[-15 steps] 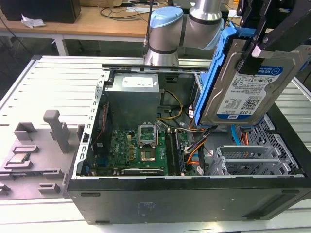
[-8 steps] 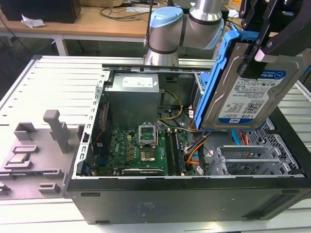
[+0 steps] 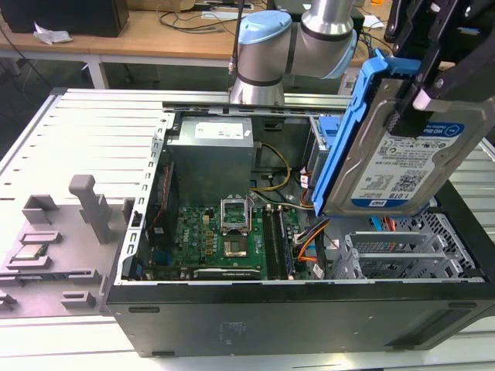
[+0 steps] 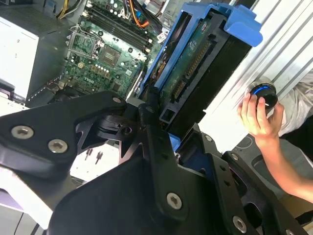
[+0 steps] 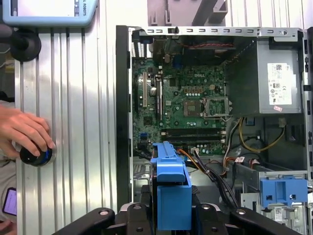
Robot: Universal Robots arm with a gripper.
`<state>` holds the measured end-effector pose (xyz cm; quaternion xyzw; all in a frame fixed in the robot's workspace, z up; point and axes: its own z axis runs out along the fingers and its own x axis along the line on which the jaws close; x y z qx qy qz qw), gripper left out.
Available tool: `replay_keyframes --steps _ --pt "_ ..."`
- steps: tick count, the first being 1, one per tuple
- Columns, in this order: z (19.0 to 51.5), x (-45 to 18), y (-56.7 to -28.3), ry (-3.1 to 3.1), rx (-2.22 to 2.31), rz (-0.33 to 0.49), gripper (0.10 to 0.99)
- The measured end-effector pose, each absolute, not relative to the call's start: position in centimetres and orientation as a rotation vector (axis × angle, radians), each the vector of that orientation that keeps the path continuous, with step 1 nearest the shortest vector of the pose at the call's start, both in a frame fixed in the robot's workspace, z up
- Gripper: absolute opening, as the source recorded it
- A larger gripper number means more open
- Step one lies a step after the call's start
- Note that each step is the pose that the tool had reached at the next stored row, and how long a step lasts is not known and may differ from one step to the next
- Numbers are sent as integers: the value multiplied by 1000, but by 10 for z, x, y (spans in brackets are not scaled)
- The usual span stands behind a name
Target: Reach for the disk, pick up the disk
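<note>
Hanging from the end effector [image 3: 421, 85], the disk [image 3: 402, 158] clears the computer case [image 3: 294, 317].

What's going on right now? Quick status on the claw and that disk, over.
Gripper shut on the disk. Disk lifted, tilted, above the open computer case. A person's hand rests on a knob beside the case; nothing blocks the disk.

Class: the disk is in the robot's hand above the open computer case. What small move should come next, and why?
Probably a little more straight lift: the hand grips the disk, but its lower edge hangs just above the case's drive cage and cables, so extra clearance seems wise.
</note>
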<state>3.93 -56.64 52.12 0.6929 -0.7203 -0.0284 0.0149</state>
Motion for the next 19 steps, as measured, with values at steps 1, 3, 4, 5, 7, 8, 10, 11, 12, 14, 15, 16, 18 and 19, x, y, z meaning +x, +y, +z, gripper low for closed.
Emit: replay_keyframes --steps 1,3,4,5,7,8,10,11,12,14,15,16,18,19 --pt "521 39 -568 -2242 2156 -88 369" --pt "521 39 -570 -2242 2156 -88 369" --pt "521 39 -573 -2242 2156 -88 369" --pt "521 39 -574 -2242 2156 -88 369" --pt "520 39 -577 -2242 2156 -88 369" --pt "520 39 -579 -2242 2156 -88 369" --pt "520 39 -581 -2242 2156 -88 369" --pt "520 39 -582 -2242 2156 -88 369" --pt "520 39 -584 -2242 2156 -88 369" --pt "519 39 -587 -2242 2156 -88 369" --pt "519 39 -588 -2242 2156 -88 369" --pt "519 39 -590 -2242 2156 -88 369" --pt "519 39 -593 -2242 2157 -88 369" --pt "518 39 -596 -2242 2156 -88 369"
